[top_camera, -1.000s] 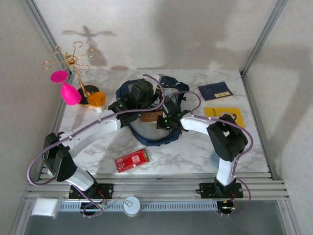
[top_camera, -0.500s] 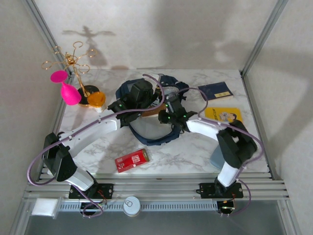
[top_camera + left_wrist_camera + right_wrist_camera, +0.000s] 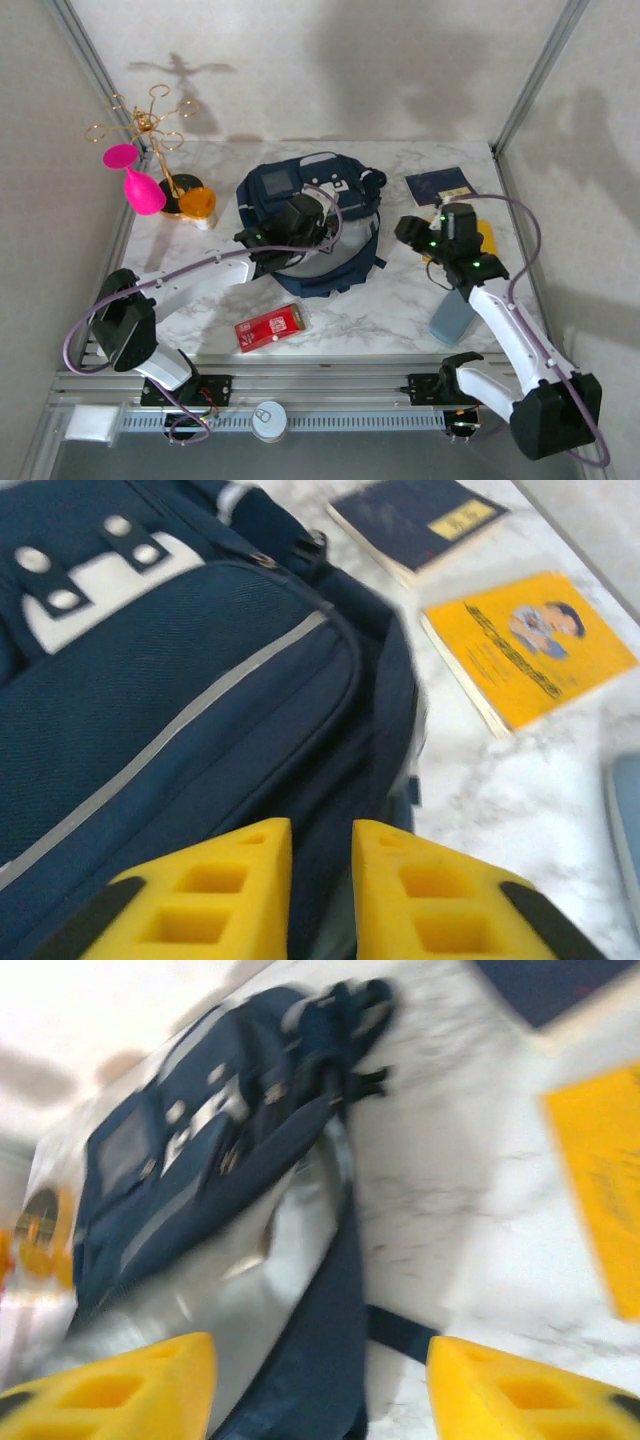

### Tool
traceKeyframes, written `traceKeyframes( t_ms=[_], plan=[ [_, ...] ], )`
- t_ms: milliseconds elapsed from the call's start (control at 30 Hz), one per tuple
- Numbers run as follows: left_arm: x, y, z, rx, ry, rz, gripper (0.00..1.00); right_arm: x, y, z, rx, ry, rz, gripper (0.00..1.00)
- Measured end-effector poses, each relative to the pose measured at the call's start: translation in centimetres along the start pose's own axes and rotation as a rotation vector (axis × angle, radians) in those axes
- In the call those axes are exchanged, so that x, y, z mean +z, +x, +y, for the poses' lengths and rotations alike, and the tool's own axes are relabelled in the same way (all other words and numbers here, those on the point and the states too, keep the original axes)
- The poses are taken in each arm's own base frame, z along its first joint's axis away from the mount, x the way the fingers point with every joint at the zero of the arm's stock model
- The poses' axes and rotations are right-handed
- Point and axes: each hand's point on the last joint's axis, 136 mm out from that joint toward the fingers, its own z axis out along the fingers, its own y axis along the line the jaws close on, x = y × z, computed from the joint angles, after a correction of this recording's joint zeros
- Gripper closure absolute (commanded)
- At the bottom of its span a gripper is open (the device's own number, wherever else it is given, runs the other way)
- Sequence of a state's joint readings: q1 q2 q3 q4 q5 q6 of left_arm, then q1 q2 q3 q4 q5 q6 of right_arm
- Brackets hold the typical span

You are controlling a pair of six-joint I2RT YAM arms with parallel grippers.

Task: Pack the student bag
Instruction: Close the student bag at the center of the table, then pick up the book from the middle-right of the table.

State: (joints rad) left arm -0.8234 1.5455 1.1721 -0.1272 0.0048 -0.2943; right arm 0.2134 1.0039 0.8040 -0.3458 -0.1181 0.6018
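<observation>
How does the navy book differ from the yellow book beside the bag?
The navy book has a dark cover with a small yellow label; the yellow book shows a cartoon figure. The navy book lies farther back; the yellow book lies nearer the front edge. Both lie flat and closed on the marble table.

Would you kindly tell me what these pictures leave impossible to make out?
- Contents of the student bag: top view, the left arm lies over it.
- Title on the yellow book: right wrist view, blurred, cut by the edge.
- Print on the red packet: top view, too small.
</observation>
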Motion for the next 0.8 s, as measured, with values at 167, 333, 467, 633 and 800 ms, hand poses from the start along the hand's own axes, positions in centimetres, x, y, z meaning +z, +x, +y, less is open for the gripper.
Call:
traceKeyframes(
  t_ms=[167, 333, 467, 633, 800],
  plan=[
    [-0.4, 1.7, -4.6, -0.068, 0.134, 0.007, 0.55, -0.1, -1.3, -6.7, 0.178, 0.158, -0.025, 0.18],
    [-0.9, 3.1, -8.6, -0.124, 0.238, 0.001, 0.52, 2.9, 2.8, -11.4, 0.354, 0.270, 0.073, 0.18],
    [0.4, 3.7, -9.7, -0.168, 0.260, -0.001, 0.49, 4.9, 5.0, -13.8, 0.477, 0.333, 0.122, 0.19],
    [3.1, 5.9, -9.3, -0.189, 0.223, 0.036, 0.46, 6.6, 4.6, -15.0, 0.573, 0.349, 0.089, 0.22],
    [4.8, 6.8, -9.1, -0.198, 0.199, 0.043, 0.44, 8.1, 4.3, -16.1, 0.644, 0.354, 0.064, 0.25]
  ],
)
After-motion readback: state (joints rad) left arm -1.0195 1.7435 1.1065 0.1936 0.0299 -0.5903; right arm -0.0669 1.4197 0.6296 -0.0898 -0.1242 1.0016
